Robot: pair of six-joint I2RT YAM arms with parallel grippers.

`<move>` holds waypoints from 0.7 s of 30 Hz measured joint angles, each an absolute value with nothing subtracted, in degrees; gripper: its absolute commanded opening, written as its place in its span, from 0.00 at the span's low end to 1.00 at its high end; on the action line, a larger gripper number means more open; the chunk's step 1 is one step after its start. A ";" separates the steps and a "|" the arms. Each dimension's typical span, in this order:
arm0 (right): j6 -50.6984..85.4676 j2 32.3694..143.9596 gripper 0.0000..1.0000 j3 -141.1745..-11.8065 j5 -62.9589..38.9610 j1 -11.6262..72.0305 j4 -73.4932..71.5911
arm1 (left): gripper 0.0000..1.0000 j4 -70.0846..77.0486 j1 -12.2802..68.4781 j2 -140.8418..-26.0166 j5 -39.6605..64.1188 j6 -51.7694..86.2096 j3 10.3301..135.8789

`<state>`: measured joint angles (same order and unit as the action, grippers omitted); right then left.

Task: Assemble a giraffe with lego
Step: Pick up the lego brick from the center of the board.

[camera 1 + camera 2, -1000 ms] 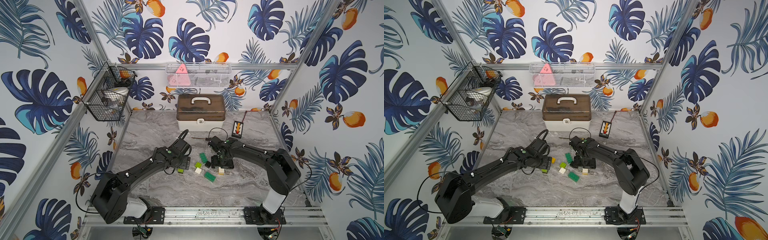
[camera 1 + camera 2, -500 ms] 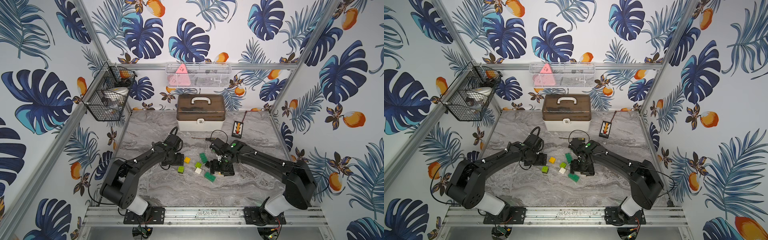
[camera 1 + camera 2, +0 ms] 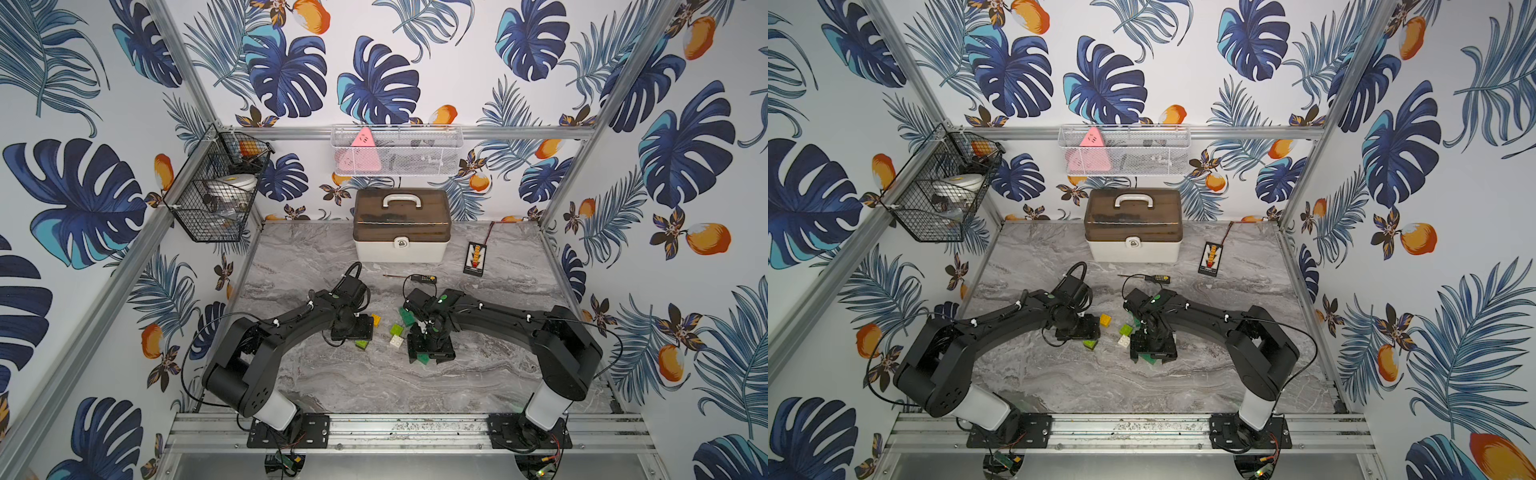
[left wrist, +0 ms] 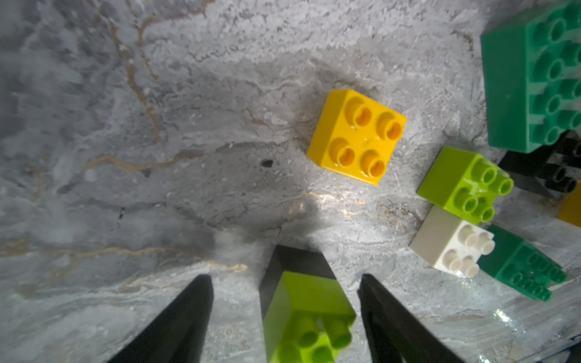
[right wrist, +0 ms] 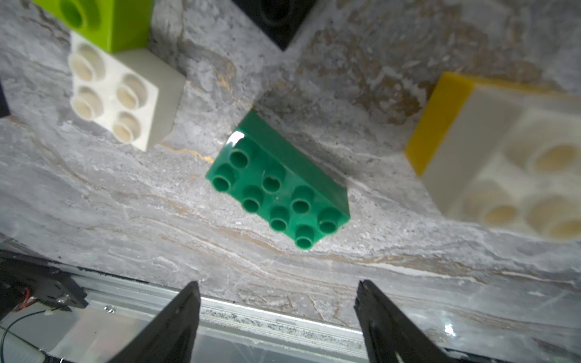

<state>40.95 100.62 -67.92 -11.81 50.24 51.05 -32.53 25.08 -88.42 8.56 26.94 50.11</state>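
Observation:
Loose lego lies mid-table; the giraffe is out of view as a joined figure. My left gripper [image 4: 284,276] is open and straddles a lime brick [image 4: 306,317] stacked on a black one, with a gap on each side. From above, that lime brick [image 3: 362,344] peeks out beside the left gripper [image 3: 353,328]. A yellow brick [image 4: 356,136], a second lime brick [image 4: 462,184], a white brick [image 4: 449,246] and a dark green brick [image 4: 531,75] lie beyond. My right gripper [image 5: 277,283] is open and empty, short of a long dark green brick [image 5: 278,188]. A white-on-yellow stack [image 5: 503,157] lies beside it.
A brown-lidded toolbox [image 3: 401,230] stands at the back. A black-yellow screwdriver [image 3: 419,278] and a patterned black card [image 3: 475,258] lie behind the arms. Wire baskets [image 3: 216,191] hang on the walls. The metal front rail [image 5: 283,317] runs well in front of the right gripper.
The right gripper has moved toward the table's front edge, over the long green brick. The left gripper has come down onto the lime-on-black stack.

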 measured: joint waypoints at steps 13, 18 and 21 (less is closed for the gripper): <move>39.31 105.93 0.79 -69.93 -11.62 49.41 47.00 | 0.77 -32.64 26.87 -84.75 10.17 29.91 47.70; 38.37 107.87 0.79 -72.23 -11.33 49.39 46.17 | 0.77 -32.99 26.92 -84.12 9.69 30.15 47.66; 37.98 108.71 0.79 -72.99 -11.09 49.39 45.78 | 0.77 -33.23 26.92 -83.35 9.13 30.26 47.51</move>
